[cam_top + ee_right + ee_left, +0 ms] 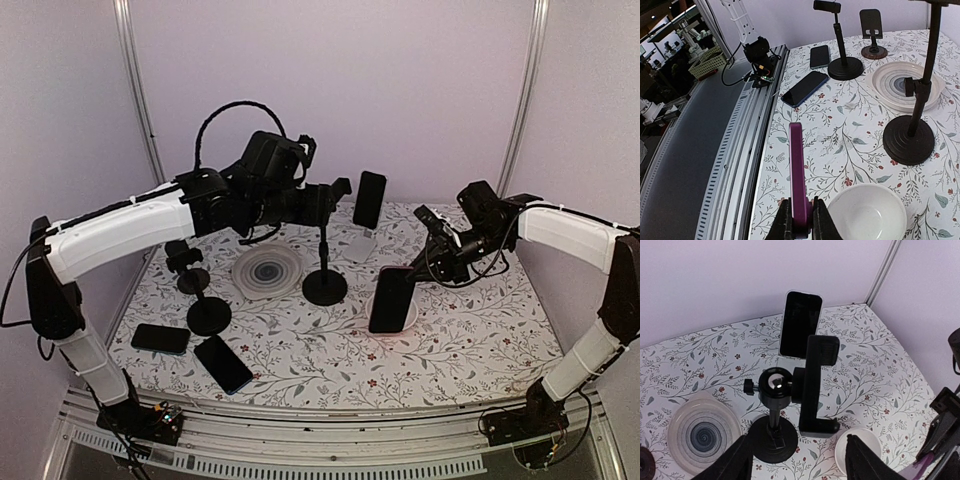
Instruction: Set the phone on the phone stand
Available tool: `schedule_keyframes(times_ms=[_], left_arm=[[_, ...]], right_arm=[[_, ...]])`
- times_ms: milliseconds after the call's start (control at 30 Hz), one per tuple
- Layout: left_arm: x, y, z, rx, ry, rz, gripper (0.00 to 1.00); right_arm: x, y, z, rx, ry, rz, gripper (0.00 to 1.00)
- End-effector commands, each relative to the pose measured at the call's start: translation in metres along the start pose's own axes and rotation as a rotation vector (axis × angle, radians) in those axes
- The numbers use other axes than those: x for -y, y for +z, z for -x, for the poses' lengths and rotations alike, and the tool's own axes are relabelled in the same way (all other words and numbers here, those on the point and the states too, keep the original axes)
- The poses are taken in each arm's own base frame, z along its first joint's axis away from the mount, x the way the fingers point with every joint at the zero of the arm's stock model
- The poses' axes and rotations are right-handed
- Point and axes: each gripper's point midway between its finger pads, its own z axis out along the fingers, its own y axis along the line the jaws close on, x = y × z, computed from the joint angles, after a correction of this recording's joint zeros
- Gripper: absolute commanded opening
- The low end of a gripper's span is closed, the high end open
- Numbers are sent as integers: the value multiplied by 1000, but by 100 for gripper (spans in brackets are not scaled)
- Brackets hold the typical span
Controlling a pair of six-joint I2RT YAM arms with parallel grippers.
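Top external view: the right end effector (pixel 418 268) is clamped on the upper end of the purple-cased phone (pixel 390 300). The phone hangs upright with its lower end at the white bowl (pixel 410 318); whether the two touch I cannot tell. The left end effector (pixel 335 192) hovers at the head of the clamp phone stand (pixel 325 262). I judge this to be the carry: the phone is gripped but not yet on the stand.

Left wrist view: the left fingers (pixel 735 460) stand apart, holding nothing, with the stand's upright clamp bracket (pixel 817 385) ahead of them. The next move probably calls for the right arm to lift the phone across and seat it in that bracket's lower lip, while the left steadies the stand.

Right wrist view: the phone shows edge-on between the closed pads, with the bowl just beside it and the stand's base beyond. The floral-print tabletop (pixel 850 135) is flat and crowded, with a ribbed plate (pixel 905 85) and a spare phone (pixel 805 88). Lilac walls enclose it, and a cluttered workshop lies past the near rail.
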Motion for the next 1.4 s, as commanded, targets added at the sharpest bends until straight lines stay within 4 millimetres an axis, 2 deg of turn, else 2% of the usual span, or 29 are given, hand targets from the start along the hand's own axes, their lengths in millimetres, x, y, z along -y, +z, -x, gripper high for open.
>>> schedule_keyframes(times_ms=[0,167,333,533,733,1167,1367], left_arm=[[-4,10,9,-4,-40,-24,64],[-3,23,10,-21,-47,-39,62],[-7,29,7,-46,-47,-17,56],[-22,25,-4,-99,-66,27,46],[-31,15,-4,-99,-64,46,42],[-30,21,-1,-99,-36,10,25],[-8,22,9,-64,56,-121,12]], right_arm=[[-3,-3,9,34,-21,8,0],[-3,-2,6,28,-21,3,0],[-4,-3,6,27,-21,0,0],[-3,-2,7,27,-19,-2,0],[-1,-2,6,28,-11,0,0],[-1,-2,7,25,-10,-6,0],[-2,-2,6,22,-8,-13,0]])
